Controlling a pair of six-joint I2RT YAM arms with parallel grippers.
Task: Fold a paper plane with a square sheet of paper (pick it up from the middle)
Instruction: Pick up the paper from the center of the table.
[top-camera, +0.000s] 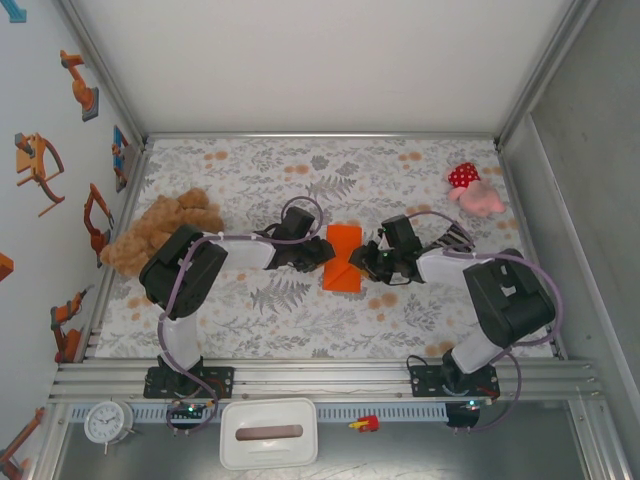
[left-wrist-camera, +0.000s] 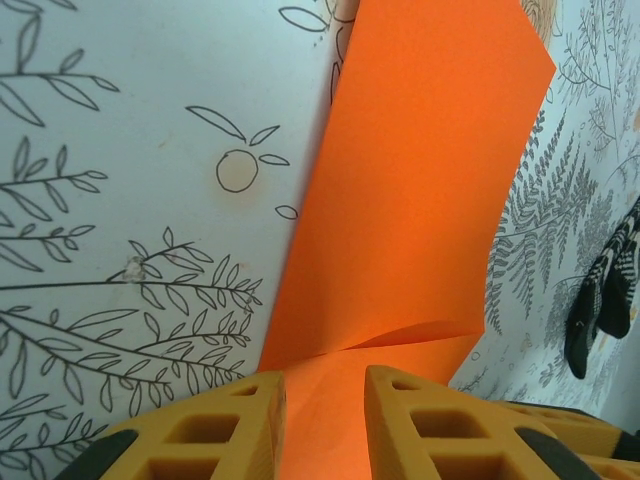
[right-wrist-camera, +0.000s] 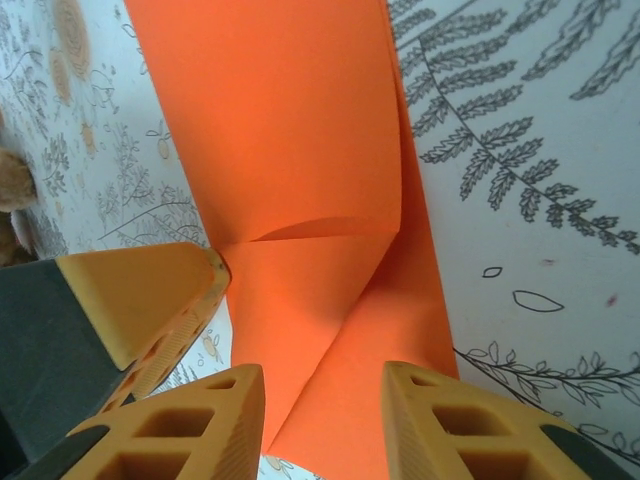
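Note:
The square sheet of paper (top-camera: 343, 256) is bright orange and lies creased into a narrow folded shape at the middle of the floral table. My left gripper (top-camera: 322, 255) is at its left edge and my right gripper (top-camera: 365, 262) at its right edge. In the left wrist view the paper (left-wrist-camera: 420, 180) runs under my left gripper (left-wrist-camera: 325, 385), whose yellow fingers stand apart with the paper flat below the gap. In the right wrist view a folded flap of the paper (right-wrist-camera: 290, 140) lies beneath my right gripper (right-wrist-camera: 325, 385), open, with one left finger (right-wrist-camera: 150, 295) beside it.
A brown teddy bear (top-camera: 160, 230) lies at the table's left side. A red-and-pink polka-dot plush (top-camera: 472, 188) sits at the back right. Metal frame walls close in the table. A clock (top-camera: 107, 421) and a white box (top-camera: 268, 433) sit in front of the arm bases.

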